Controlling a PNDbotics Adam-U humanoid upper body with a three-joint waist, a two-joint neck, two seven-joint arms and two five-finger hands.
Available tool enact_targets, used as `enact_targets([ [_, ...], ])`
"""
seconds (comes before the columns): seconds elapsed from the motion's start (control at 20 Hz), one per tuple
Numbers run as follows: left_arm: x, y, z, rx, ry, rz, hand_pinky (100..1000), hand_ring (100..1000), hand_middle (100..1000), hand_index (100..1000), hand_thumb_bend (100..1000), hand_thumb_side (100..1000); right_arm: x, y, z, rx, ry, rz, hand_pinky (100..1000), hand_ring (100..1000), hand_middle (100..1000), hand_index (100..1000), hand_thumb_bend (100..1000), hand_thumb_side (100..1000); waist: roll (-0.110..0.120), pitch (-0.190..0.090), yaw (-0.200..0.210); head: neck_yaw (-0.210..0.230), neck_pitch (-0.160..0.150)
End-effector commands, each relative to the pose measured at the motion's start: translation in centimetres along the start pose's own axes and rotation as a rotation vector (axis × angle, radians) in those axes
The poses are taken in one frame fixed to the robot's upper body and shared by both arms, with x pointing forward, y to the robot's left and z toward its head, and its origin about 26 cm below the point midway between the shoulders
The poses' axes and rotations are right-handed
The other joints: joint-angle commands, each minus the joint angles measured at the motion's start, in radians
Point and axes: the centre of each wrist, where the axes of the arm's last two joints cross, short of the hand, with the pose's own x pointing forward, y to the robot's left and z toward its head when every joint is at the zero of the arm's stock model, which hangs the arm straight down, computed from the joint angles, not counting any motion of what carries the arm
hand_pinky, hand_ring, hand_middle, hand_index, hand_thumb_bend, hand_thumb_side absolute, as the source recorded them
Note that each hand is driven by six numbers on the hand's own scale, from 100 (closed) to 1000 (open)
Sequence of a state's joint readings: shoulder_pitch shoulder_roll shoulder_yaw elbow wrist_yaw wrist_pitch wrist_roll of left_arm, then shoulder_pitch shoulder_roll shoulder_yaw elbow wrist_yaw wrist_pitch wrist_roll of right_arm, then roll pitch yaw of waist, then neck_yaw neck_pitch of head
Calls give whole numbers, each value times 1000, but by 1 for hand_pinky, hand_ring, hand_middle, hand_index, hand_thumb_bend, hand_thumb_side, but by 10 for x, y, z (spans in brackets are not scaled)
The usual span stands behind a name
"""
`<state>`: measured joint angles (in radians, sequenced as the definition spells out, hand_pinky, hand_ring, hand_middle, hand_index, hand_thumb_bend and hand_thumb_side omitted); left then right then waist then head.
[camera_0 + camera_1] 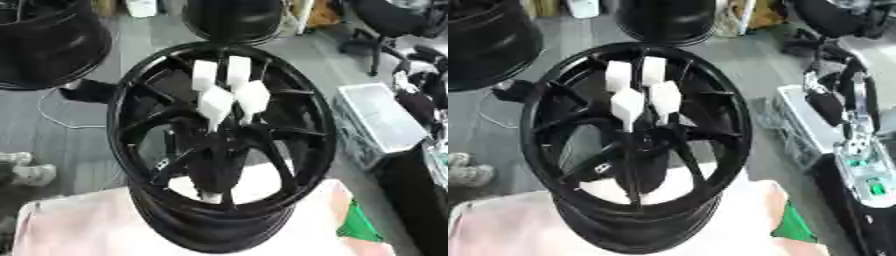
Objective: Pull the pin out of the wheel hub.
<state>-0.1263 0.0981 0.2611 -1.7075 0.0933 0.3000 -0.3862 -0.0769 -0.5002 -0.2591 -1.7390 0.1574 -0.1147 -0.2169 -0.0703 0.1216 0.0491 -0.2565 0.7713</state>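
While one of our arms sits at the right edge of the frame, we see the black wheel hub [223, 145] upright on the pale-covered table [79, 227], four white pins [215, 102] clustered just above its centre.

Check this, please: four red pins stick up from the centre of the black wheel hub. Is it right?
No. The pins are white, not red, as the left eye view shows. Four of them do stick up from the centre of the black wheel hub.
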Motion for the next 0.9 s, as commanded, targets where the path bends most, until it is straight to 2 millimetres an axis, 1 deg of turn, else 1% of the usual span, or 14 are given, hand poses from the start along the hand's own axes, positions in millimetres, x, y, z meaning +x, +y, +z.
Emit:
enact_targets([
  [0.05,9,3,0,-7,-8,-36,628,686,649,740,100,1000,41,-13,-24,93,-176,111,468,494,764,850,100,390,-1,-19,2,-2,-1],
  [0.2,10,4,0,-10,-7,-42,628,686,650,740,100,1000,74,-11,-34,195,-275,189,472,495,773,854,100,385,-6,-21,9,-1,-1],
  [0.3,9,4,0,-11,-5,-43,628,686,650,740,100,1000,91,-9,-38,263,-319,221,473,494,778,856,100,383,-7,-22,12,-1,-1],
  [0.4,9,4,0,-15,-1,-44,629,686,650,741,100,1000,104,-6,-43,339,-357,238,473,494,784,860,100,384,-8,-23,14,-2,-1],
  [0.7,8,1,-2,-34,2,-45,629,687,651,741,100,1000,125,2,-58,582,-436,276,460,478,804,881,100,403,-5,-22,27,-10,-1],
  [0.85,8,-1,-3,-46,0,-43,629,687,651,741,100,1000,132,1,-64,693,-458,306,444,463,817,895,100,419,0,-18,39,-22,-1],
  [0.9,8,-2,-3,-51,0,-42,629,687,651,741,100,1000,133,0,-65,729,-461,318,440,459,826,904,123,431,2,-17,43,-25,-1],
])
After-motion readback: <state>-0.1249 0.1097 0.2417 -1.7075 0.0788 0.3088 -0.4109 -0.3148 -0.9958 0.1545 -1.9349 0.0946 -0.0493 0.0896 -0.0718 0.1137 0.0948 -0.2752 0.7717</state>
